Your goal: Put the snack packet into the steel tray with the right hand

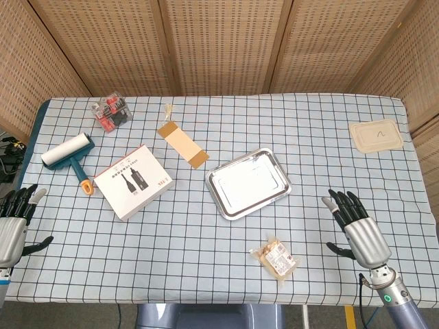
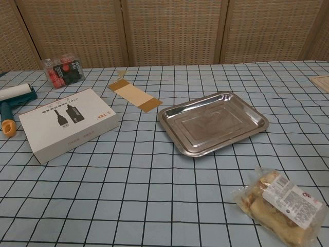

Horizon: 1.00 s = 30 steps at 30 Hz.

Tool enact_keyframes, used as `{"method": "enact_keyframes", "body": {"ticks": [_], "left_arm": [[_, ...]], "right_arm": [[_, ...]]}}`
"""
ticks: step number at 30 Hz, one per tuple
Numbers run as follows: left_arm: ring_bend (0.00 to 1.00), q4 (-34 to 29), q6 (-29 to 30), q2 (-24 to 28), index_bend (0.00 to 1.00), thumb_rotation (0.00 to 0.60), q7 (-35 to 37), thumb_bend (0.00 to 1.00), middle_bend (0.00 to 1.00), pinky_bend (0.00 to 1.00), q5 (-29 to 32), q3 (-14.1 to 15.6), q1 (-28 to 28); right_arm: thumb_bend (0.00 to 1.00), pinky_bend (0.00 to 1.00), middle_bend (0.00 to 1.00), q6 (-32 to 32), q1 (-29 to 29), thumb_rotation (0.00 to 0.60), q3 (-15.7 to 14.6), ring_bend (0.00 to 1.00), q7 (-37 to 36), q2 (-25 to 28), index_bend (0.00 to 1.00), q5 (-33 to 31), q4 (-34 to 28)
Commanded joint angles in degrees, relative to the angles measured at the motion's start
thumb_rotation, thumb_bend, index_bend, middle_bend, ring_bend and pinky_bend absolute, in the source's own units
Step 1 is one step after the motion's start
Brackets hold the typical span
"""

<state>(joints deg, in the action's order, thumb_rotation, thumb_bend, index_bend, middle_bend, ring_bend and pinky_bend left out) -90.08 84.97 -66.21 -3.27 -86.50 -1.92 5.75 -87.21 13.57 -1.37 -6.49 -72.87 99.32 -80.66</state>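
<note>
The snack packet (image 1: pixel 275 258) (image 2: pixel 280 204), clear with tan snacks and a white label, lies flat near the table's front edge. The empty steel tray (image 1: pixel 247 182) (image 2: pixel 212 122) sits behind it, slightly left of it, at mid-table. My right hand (image 1: pixel 358 225) hovers open to the right of the packet, fingers spread, touching nothing. My left hand (image 1: pixel 14 221) is open at the table's front-left edge, holding nothing. Neither hand shows in the chest view.
A white box (image 1: pixel 132 181) (image 2: pixel 67 122) lies left of the tray. A lint roller (image 1: pixel 70 158) (image 2: pixel 13 101), a red-black pack (image 1: pixel 111 112) (image 2: pixel 64 71), a brown strip (image 1: pixel 182 144) (image 2: pixel 135 96) and a beige lid (image 1: pixel 375 134) sit farther off.
</note>
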Motion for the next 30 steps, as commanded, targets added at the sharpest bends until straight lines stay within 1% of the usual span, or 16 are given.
{"method": "enact_keyframes", "body": {"ticks": [1,8,15,20,24,25,30], "left_arm": [[0.0,0.04,0.11,0.06,0.0,0.6,0.27,0.1,0.0,0.0,-0.14,0.03,-0.03],[0.0,0.07,0.18,0.34,0.0,0.6,1.11,0.1,0.0,0.0,0.0,-0.09,-0.08],[0.0,0.34,-0.06,0.51,0.0,0.6,2.09,0.09,0.0,0.0,0.12,-0.2,0.04],[0.0,0.36,-0.3,0.53,0.0,0.6,2.23,0.09,0.0,0.0,0.25,-0.24,0.15],[0.0,0.06,0.14,0.56,0.0,0.6,1.97,0.09,0.0,0.0,0.01,-0.16,-0.04],[0.0,-0.06,0.38,0.57,0.0,0.6,1.85,0.09,0.0,0.0,-0.17,-0.1,-0.14],[0.0,-0.21,0.56,0.48,0.0,0.6,1.45,0.09,0.0,0.0,-0.38,0.01,-0.22]], "right_arm": [[0.12,0.0,0.0,0.23,0.08,0.6,-0.11,0.0,0.0,-0.01,0.0,0.17,0.01],[0.12,0.0,0.0,1.28,0.51,0.6,-0.95,0.0,-0.14,0.38,0.0,1.28,-0.18],[0.06,0.0,0.0,1.79,1.12,0.6,-2.17,0.0,-0.69,1.52,0.0,3.49,-1.1],[0.05,0.0,0.0,3.75,2.17,0.6,-4.21,0.0,-2.14,3.21,0.0,5.82,-3.08],[0.04,0.0,0.0,4.48,2.53,0.6,-5.13,0.0,-0.88,2.76,0.0,7.48,-3.82],[0.04,0.0,0.0,5.43,2.87,0.6,-5.68,0.0,-0.4,2.25,0.0,8.19,-4.25],[0.03,0.0,0.0,9.36,4.18,0.6,-6.59,0.0,2.3,0.56,0.0,8.9,-5.47]]}}
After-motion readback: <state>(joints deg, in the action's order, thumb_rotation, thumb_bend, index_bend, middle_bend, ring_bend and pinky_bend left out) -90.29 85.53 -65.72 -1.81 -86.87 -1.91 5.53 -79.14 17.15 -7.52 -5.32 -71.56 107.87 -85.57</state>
